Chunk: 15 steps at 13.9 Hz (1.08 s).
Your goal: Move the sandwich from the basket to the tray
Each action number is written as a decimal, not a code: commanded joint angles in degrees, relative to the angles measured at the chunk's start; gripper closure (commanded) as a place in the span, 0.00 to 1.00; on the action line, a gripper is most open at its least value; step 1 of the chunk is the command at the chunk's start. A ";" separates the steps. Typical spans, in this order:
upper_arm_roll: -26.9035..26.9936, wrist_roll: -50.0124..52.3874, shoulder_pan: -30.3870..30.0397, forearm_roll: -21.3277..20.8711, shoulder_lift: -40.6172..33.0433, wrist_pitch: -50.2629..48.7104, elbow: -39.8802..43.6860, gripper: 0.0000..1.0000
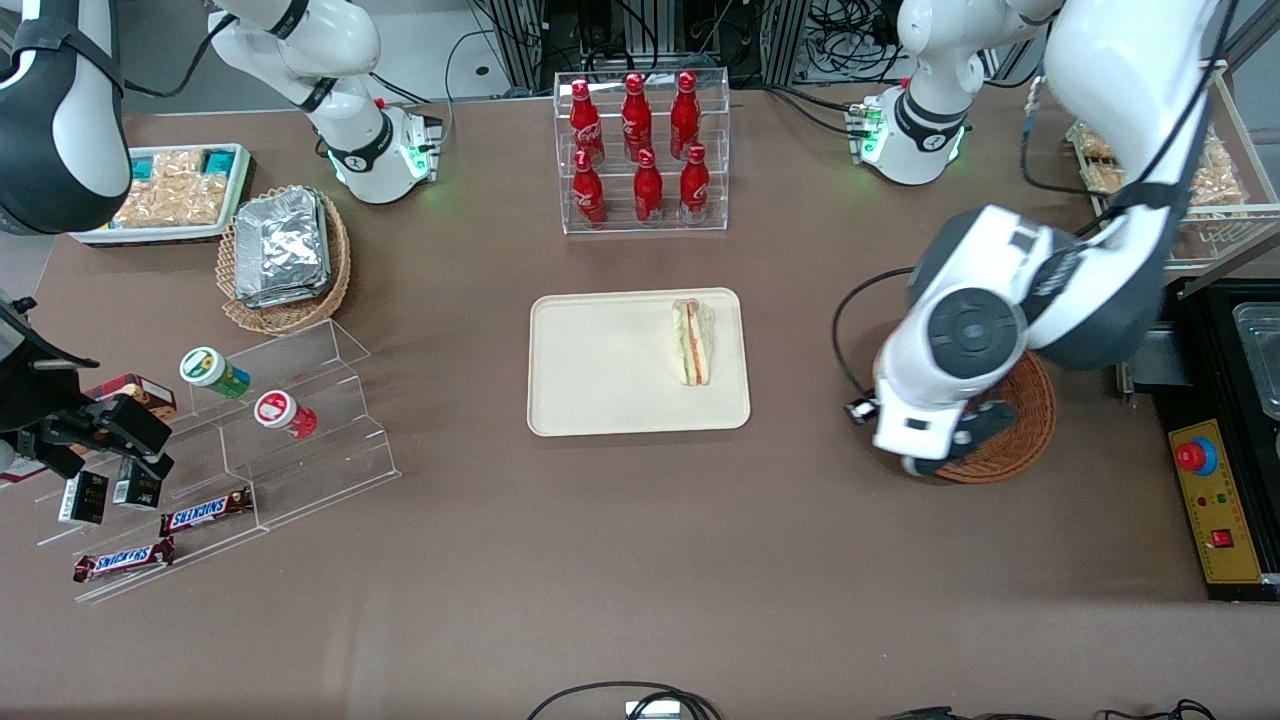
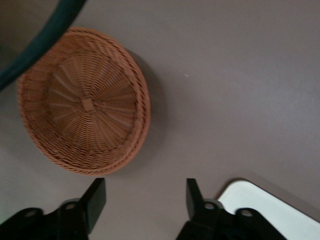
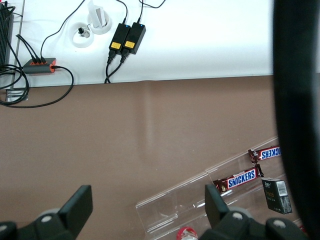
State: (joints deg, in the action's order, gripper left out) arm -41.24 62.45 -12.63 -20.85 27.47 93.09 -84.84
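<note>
The tool [image 2: 145, 205] hangs open over bare brown worktop [image 1: 640, 560], its two dark fingers [image 2: 95, 200] spread apart with nothing between them. In the front view the tool [image 1: 925, 462] is mostly covered by the left arm's white wrist, so its exact height above the worktop is hard to judge; it seems to sit high, above the edge of the basket [image 1: 1010, 440] that faces the tray [image 1: 600, 400].

The basket [image 2: 85, 105], round, shallow and reddish-brown wicker, lies below and just to one side of the tool and holds nothing; its woven floor shows bare in the wrist view. A dark cable [image 2: 35, 50] from the arm crosses above one part of its rim.

The sandwich [image 1: 693, 342] is well apart from the tool, lying on the cream tray toward the tray's edge that is nearest the tool. It is a wrapped wedge with pale bread and green and orange-red layers, its long side running along that edge. A rounded corner of the tray [image 2: 270, 210] shows near one finger in the wrist view, not touching it.

Farther from the tool than the tray, toward the parked arm's end of the worktop, stand a clear rack of red bottles [image 1: 640, 150], a tan basket of foil packets [image 1: 283, 258] and a clear stepped stand [image 1: 290, 420] with small cups and chocolate bars [image 1: 205, 512]
</note>
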 commanded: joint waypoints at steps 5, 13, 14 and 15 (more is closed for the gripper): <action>0.28 -14.06 -7.93 7.73 -7.59 -8.87 2.40 0.00; 23.81 -46.31 -1.35 17.24 -20.43 -18.64 1.52 0.00; 25.66 -52.02 -1.26 17.24 -21.40 -19.52 1.52 0.00; 27.34 -57.21 -1.00 17.24 -22.36 -19.88 1.52 0.00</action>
State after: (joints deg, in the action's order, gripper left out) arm -17.38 13.16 -14.99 -4.59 8.01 74.09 -81.88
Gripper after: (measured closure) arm 0.000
